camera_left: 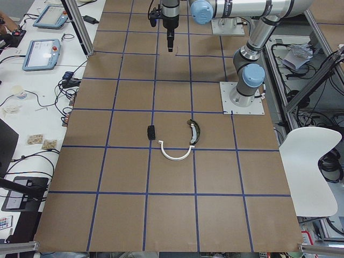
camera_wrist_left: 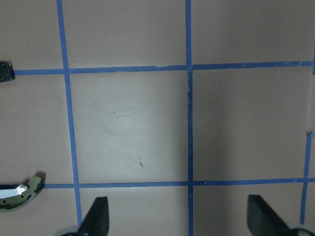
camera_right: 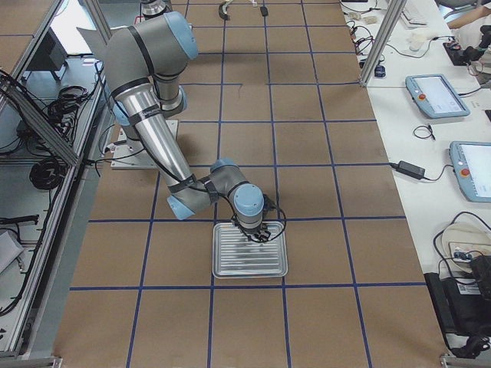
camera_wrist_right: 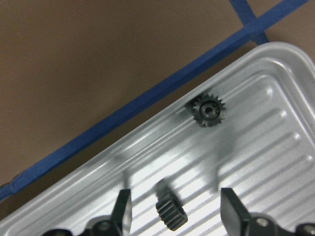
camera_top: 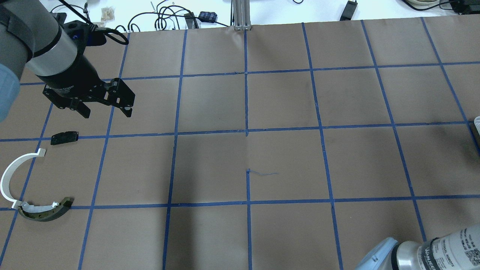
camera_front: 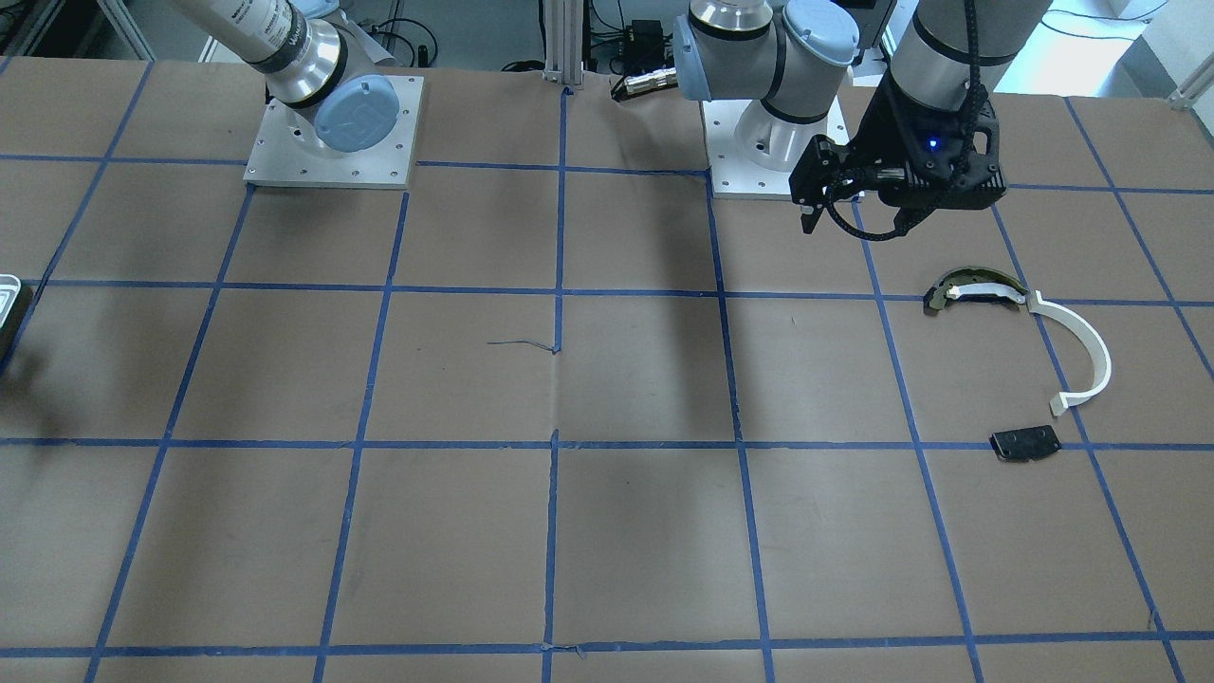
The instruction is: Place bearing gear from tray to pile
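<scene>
The ridged white tray [camera_wrist_right: 266, 147] lies under my right gripper [camera_wrist_right: 175, 194] and also shows in the exterior right view [camera_right: 249, 261]. The gripper is open, low over the tray. One small dark bearing gear [camera_wrist_right: 171, 210] stands on edge between its fingers and touches neither. A second gear [camera_wrist_right: 208, 110] lies flat near the tray's rim. The pile sits at the other end of the table: a white arc strip [camera_top: 11, 176], a dark curved piece [camera_top: 45, 212] and a black plate [camera_top: 64, 137]. My left gripper [camera_top: 107, 110] hovers open and empty above the table beside the pile.
The table is brown paper with a blue tape grid. The tray's corner shows at the edge of the front view [camera_front: 8, 304] and of the overhead view [camera_top: 477, 123]. The arm bases [camera_front: 332, 133] stand at the table's robot side. Cables lie beyond the far edge.
</scene>
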